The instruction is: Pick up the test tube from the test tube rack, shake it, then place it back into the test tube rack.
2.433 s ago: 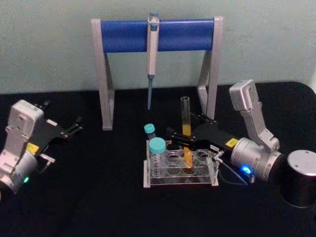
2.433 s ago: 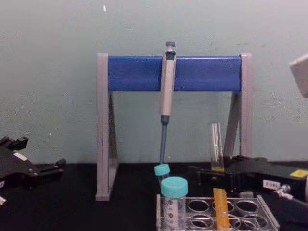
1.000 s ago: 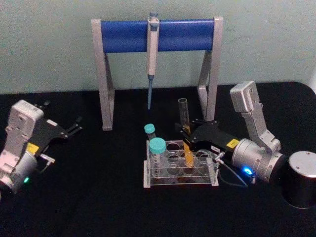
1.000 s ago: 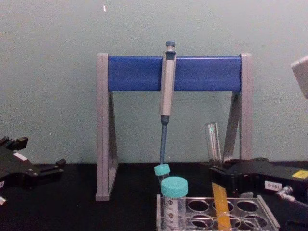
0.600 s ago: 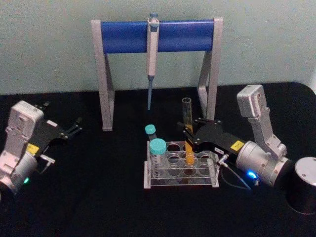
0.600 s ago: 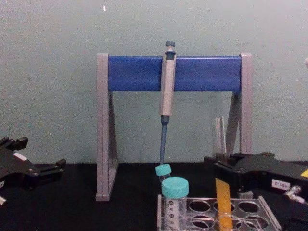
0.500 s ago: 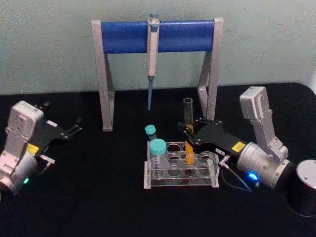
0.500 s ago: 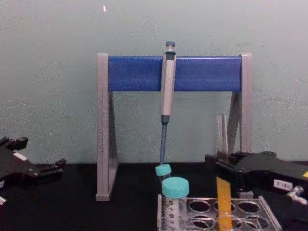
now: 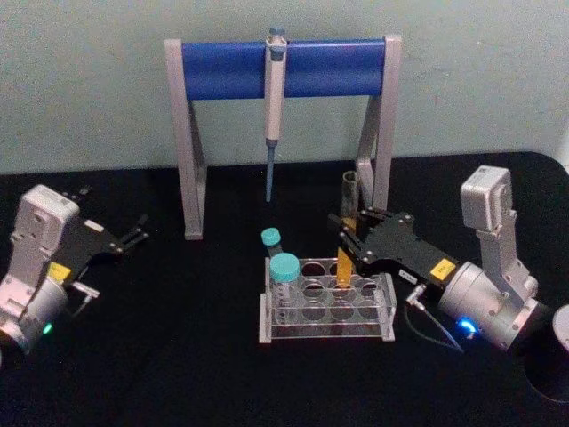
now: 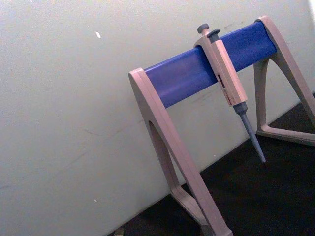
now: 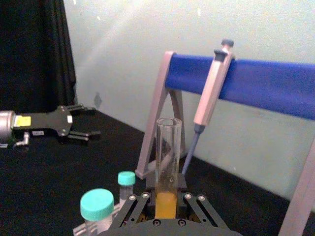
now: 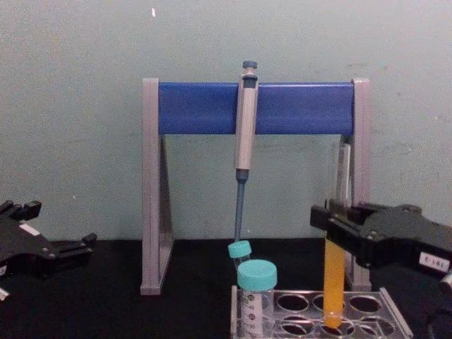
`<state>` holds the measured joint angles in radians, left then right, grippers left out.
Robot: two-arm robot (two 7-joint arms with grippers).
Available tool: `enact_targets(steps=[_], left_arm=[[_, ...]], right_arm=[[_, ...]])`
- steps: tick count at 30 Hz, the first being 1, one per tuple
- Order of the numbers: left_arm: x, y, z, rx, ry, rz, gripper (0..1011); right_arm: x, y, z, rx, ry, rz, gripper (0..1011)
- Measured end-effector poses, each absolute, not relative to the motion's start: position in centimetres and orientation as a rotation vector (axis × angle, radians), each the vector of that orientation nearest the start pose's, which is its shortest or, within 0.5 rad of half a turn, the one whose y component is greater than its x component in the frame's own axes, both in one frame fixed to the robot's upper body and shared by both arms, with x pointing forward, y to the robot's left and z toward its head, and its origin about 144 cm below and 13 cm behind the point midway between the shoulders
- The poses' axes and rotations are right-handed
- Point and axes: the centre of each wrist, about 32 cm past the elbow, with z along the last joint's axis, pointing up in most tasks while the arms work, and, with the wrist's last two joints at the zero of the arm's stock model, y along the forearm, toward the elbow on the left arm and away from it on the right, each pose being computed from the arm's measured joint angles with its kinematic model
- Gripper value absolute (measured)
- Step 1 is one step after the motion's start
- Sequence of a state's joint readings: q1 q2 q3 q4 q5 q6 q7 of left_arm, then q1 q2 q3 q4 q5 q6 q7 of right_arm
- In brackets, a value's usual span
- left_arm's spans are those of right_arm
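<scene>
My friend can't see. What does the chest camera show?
The right gripper holds the test tube, half full of orange liquid, upright with its bottom at the holes of the test tube rack. Behind, a pipette hangs on a blue-barred stand; the left gripper rests open at the left edge.

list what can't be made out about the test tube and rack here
Test tube tip: chest view, down among the test tube rack holes; in or out is unclear.
Tube's lower half: right wrist view, behind the right tool.
Rack front: chest view, cut off by the bottom edge.
</scene>
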<state>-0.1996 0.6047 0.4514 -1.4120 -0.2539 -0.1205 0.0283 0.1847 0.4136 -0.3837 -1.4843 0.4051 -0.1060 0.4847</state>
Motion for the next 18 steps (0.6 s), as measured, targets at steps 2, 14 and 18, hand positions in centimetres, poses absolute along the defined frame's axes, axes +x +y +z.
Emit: enact_targets(steps=[2, 14, 18], left_arm=[[48.9, 31.0, 114.0, 0.304, -0.285, 1.248, 1001], [48.9, 31.0, 114.0, 0.305, -0.285, 1.248, 1001], [48.9, 31.0, 114.0, 0.305, -0.285, 1.248, 1001]], right_arm=[[49.2, -24.6, 115.8, 0.008, -0.083, -0.765, 226], [49.1, -24.2, 117.8, 0.074, -0.152, -0.756, 226], [49.2, -24.1, 118.0, 0.079, -0.155, -0.758, 226]])
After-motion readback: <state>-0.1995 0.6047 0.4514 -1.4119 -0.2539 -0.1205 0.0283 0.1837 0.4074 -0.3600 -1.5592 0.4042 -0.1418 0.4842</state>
